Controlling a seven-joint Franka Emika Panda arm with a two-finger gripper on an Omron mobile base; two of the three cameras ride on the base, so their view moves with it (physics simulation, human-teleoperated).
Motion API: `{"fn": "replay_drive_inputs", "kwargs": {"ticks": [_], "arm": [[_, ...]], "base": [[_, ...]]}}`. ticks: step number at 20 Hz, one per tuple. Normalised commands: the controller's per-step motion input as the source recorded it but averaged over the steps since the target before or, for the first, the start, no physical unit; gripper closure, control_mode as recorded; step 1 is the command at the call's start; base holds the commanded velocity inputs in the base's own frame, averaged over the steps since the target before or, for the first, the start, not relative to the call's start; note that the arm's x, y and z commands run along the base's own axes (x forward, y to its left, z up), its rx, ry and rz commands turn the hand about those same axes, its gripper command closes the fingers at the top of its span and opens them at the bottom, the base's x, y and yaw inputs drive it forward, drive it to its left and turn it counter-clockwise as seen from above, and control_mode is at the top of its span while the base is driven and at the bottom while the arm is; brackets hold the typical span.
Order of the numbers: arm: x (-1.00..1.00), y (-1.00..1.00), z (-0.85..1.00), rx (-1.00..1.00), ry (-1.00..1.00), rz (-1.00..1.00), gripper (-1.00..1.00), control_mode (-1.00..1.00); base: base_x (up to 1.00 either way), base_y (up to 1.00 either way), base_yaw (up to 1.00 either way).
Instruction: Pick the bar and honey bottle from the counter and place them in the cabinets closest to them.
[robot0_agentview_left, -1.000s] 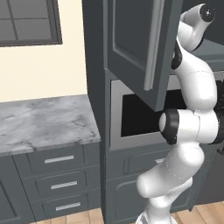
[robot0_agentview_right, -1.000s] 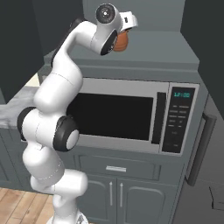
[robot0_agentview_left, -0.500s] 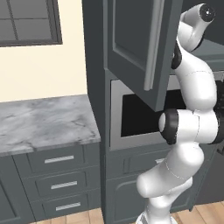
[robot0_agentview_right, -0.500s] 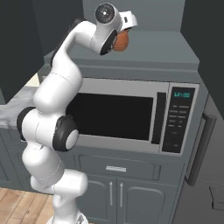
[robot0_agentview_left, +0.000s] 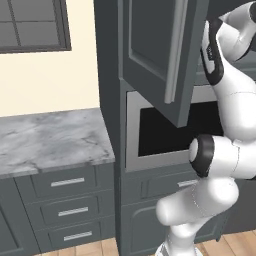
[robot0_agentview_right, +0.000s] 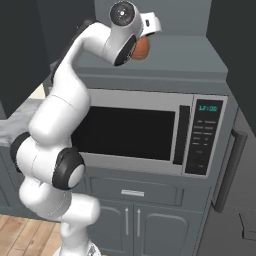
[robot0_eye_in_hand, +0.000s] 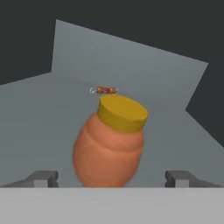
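- Honey bottle (robot0_eye_in_hand: 109, 146) stands between the widely parted fingertips (robot0_eye_in_hand: 43, 178) of the end effector (robot0_eye_in_hand: 111, 179) inside the open wall cabinet (robot0_agentview_left: 155, 55) above the microwave (robot0_agentview_right: 150, 132), its yellow cap tipped toward the far right; the fingers stand clear of its sides, so the end effector is open and appears to have let it go.
- In the right base view the honey bottle shows as an orange-brown patch just behind the robot's hand, on the grey cabinet shelf (robot0_agentview_right: 200, 55).
- The bar (robot0_eye_in_hand: 105, 90) lies as a small reddish packet farther back on the same shelf, past the bottle's cap, well apart from the fingers.
- Judging by this, both items are now in the cabinet and the placing looks complete; what is left seems to be drawing the arm out.
- The grey marbled worktop (robot0_agentview_left: 50, 140) to the left carries neither item in the part that is visible.
- Hard to tell: the bottle's base is cut off at the bottom of the hand view, so whether it rests flat or leans on the shelf cannot be confirmed.
- The bar is too small and blurred to make out its wrapper or how it lies.
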Motion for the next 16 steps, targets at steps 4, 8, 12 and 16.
{"fn": "replay_drive_inputs", "kwargs": {"ticks": [4,8,12,16], "arm": [[-0.86,-0.09,0.00,0.00,0.00,0.00,-1.00,-1.00],[-1.00,-0.01,-0.17,-0.05,-0.02,0.00,-1.00,-1.00],[-1.00,0.02,-0.46,-0.12,-0.10,0.00,-1.00,-1.00],[-1.00,0.21,-0.69,-0.16,-0.19,0.00,-1.00,-1.00]], "base": [[0.00,0.00,0.00],[0.00,0.00,0.00],[0.00,0.00,0.00],[0.00,0.00,0.00]]}}
